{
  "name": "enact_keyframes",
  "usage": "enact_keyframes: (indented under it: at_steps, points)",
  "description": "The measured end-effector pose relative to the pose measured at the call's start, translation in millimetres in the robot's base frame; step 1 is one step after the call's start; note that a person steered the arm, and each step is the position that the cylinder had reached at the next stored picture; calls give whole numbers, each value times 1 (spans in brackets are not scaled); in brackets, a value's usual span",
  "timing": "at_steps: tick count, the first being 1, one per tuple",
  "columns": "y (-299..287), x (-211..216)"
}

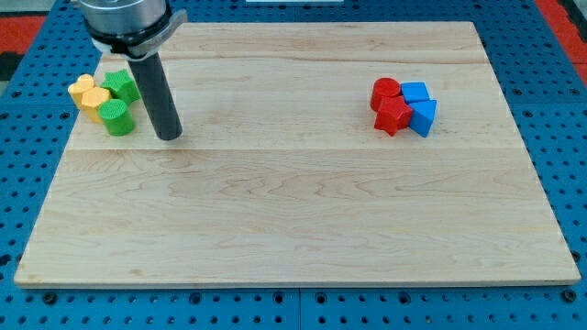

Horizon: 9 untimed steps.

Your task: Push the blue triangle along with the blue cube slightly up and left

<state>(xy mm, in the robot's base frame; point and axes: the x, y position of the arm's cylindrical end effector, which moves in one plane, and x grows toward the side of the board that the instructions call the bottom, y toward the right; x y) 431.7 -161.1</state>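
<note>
1. Rod position: the straight dark rod hangs from the arm at the view's upper left, and my tip [170, 137] rests on the pale wooden table top [293, 211] close to its left edge.
2. End tooling: the arm carries no jaws, so nothing opens or closes, and the rod holds nothing; the tip touches no block.
3. Nearest blocks: just to the view's left of the tip sits a cluster of four pieces, namely a green star-shaped block [120, 85], a green cylindrical block [116, 119], a yellow hexagonal block [83, 89] and a second yellow block [96, 103] whose shape cannot be made out.
4. Cluster contact: these four blocks sit packed against one another, near the tip but apart from it.
5. Task blocks: the blue cube [415, 92] and the blue triangle [424, 116] lie at the view's right, in the upper half of the board, well apart from the tip.
6. Arrangement: the cube sits directly above the triangle in the view, the two touching.
7. Neighbours: a red cylindrical block [385, 91] and a red star-shaped block [393, 115] press against the left side of the blue pair.
</note>
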Motion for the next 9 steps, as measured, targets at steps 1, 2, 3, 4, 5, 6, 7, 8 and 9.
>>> enact_keyframes:
  at_steps: [1, 2, 3, 4, 5, 6, 7, 8, 9]
  points:
    - [40, 53]
    - [83, 65]
    - [152, 63]
    - [221, 63]
    - [272, 44]
    - [335, 28]
    - [368, 6]
    - [340, -3]
    - [331, 1]
